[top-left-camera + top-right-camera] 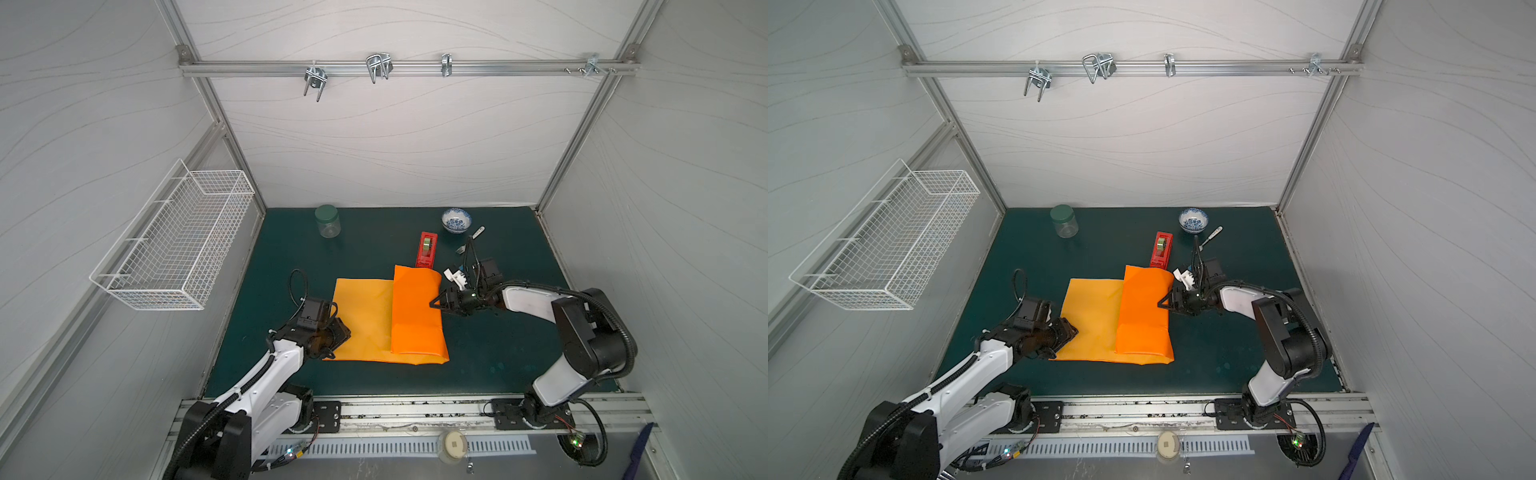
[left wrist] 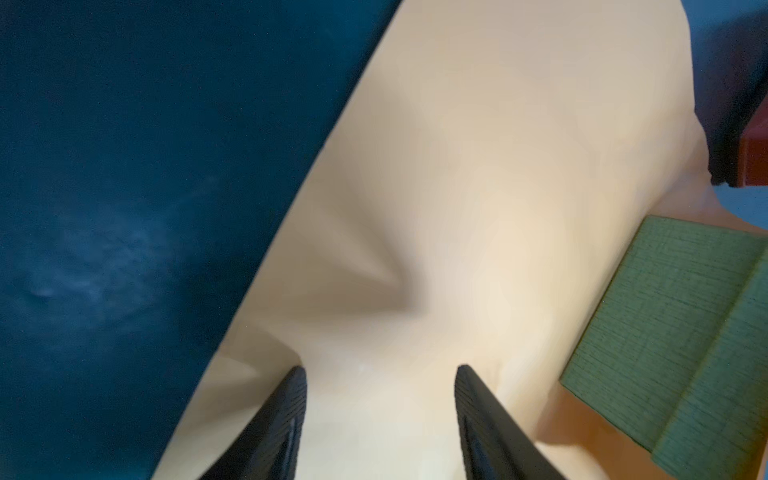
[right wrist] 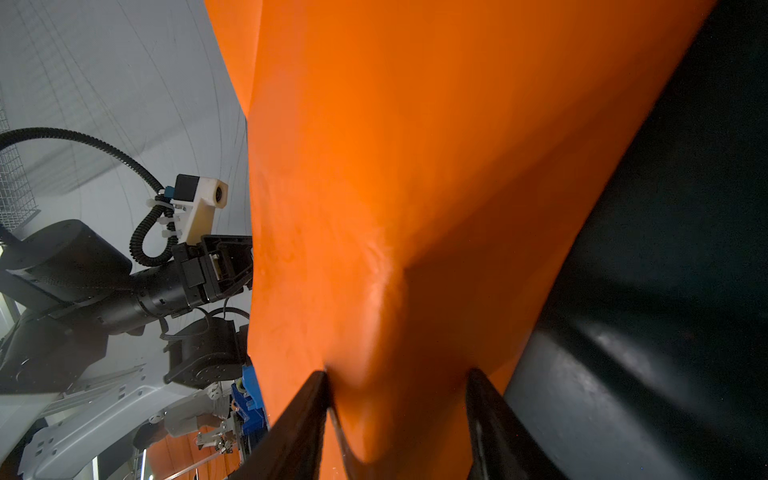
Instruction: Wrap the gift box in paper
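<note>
Left gripper over the paper's left edge, jaws apart, clamping nothing.
The gift box sits mid-tabletop under the paper's folded-over right half. The right gripper meets that fold's right side, paper bulging between its spread jaws; grip unclear.

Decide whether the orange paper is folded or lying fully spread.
Partly folded. The paper has its right part turned over the gift box; the rest lies spread.
</note>
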### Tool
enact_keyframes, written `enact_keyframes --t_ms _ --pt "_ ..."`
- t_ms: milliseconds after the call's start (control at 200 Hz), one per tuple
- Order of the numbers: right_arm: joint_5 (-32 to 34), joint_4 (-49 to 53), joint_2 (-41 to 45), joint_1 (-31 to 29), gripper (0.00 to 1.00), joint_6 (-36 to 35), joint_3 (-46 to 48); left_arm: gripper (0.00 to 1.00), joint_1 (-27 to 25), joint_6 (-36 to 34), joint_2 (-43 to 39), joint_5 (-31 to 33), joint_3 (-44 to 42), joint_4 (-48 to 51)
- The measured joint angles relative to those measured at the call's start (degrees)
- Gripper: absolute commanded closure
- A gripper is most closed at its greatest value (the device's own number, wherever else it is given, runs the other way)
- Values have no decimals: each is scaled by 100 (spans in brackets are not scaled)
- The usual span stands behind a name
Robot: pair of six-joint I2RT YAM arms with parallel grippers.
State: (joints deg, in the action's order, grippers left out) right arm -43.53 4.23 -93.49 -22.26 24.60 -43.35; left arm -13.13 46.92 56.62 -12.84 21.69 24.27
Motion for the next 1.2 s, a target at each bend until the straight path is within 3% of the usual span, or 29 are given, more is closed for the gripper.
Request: enact_keyframes --t_ms 130,285,460,710,875,1196 --pt "0 -4 2 0 47 0 2 44 -7 -83 -70 26 22 149" --pt "0 -11 2 0 47 0 4 27 -94 -22 -684 494 94 706" --pt "-4 -28 2 0 47 2 13 22 -520 262 -1143 1180 92 1325" --pt "-9 -39 2 0 47 4 17 21 -682 474 -1029 1370 -111 1475" --pt "-11 -55 2 0 47 7 24 26 -682 444 -800 1276 -55 1436" --pt "-13 -61 2 0 48 7 26 33 -682 168 -723 1010 -52 605"
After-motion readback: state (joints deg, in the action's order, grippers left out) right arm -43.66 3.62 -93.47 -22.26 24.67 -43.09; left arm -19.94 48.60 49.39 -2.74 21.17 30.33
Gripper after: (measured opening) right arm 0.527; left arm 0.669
